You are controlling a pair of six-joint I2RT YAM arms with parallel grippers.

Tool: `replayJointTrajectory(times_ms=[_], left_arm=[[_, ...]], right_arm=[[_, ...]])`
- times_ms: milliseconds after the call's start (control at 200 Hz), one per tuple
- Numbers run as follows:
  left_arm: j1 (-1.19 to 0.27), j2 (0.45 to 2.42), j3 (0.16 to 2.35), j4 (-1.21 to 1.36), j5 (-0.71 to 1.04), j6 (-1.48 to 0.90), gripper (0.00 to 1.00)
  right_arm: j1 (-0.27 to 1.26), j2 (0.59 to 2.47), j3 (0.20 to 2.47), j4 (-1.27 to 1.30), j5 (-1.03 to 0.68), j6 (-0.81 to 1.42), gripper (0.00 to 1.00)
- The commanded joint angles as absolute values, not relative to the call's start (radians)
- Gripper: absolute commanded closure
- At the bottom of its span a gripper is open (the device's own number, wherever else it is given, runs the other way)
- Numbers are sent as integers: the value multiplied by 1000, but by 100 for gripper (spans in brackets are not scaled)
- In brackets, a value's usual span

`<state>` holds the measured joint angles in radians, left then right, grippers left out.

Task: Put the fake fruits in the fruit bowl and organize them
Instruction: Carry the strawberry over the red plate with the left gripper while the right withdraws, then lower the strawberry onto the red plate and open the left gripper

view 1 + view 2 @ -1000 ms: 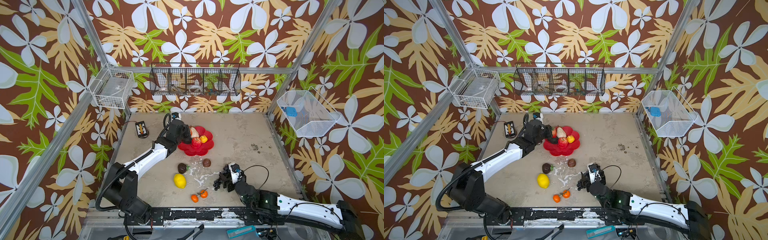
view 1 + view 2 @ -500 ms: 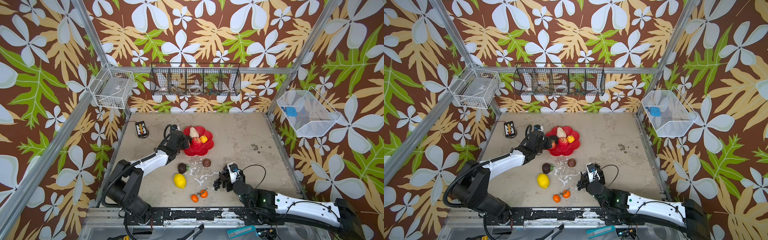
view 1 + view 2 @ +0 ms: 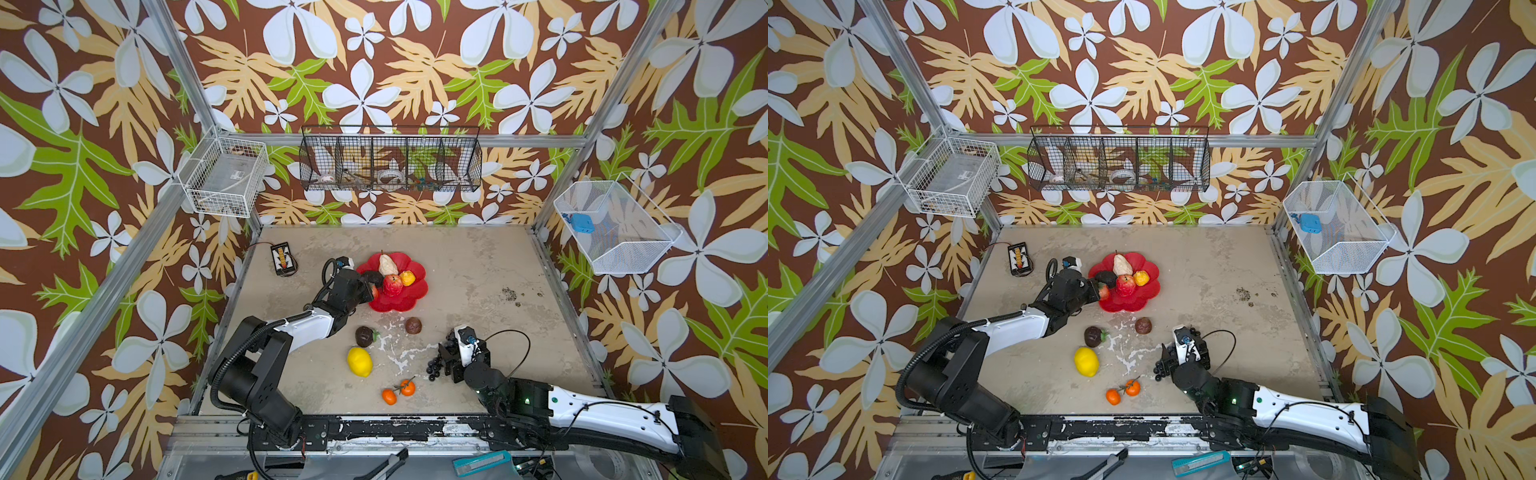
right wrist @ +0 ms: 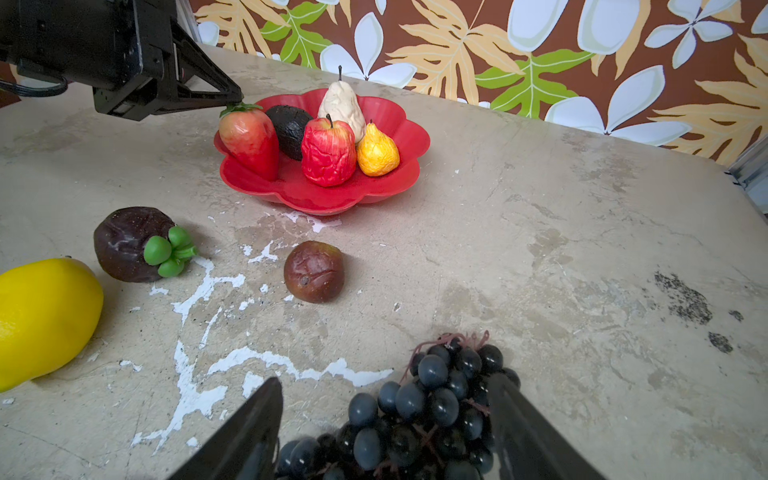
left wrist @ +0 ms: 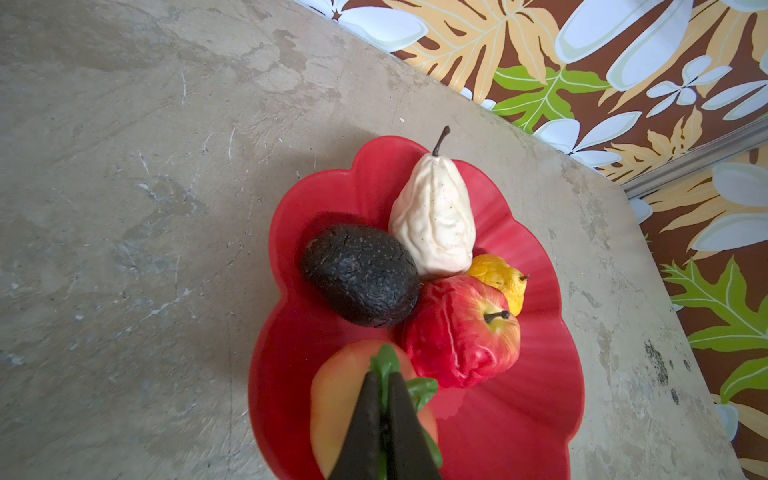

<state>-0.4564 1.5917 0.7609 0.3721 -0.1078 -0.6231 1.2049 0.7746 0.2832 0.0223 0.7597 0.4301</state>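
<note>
Since earlier, in a top view, the left end effector (image 3: 370, 287) has sunk to the left rim of the fruit bowl (image 3: 400, 304). Left wrist view: it is clenched on the leaves of the strawberry (image 5: 340, 399), inside the fruit bowl. Right wrist view: the right end effector (image 4: 385, 378), released, straddles the grape bunch (image 4: 432, 399), well apart from the fruit bowl.

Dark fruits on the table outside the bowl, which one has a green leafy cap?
The dark purple fruit beside the yellow lemon: green leaves on its end. The brown fruit farther from the lemon has none.
</note>
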Motion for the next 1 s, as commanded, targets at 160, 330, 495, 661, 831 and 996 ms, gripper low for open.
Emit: replayJointTrajectory(times_ms=[160,330,495,661,831,996], left_arm=[[-446,1622,738,490,-108,-626,93],[-443,1647,762,474,-105,-637,90],[-439,1666,782,447,-113,-649,83],[-436,1666,783,436,-123,-659,82],[-436,1650,785,422,-129,-654,82],[-436,1602,789,388,-128,-647,80]], right_arm=[[1205,805,297,38,782,435,23],[1205,810,299,37,784,437,23],[1205,809,298,39,784,436,23],[1204,814,299,40,784,435,23],[1204,822,301,41,784,436,23],[1204,832,304,42,781,434,23]])
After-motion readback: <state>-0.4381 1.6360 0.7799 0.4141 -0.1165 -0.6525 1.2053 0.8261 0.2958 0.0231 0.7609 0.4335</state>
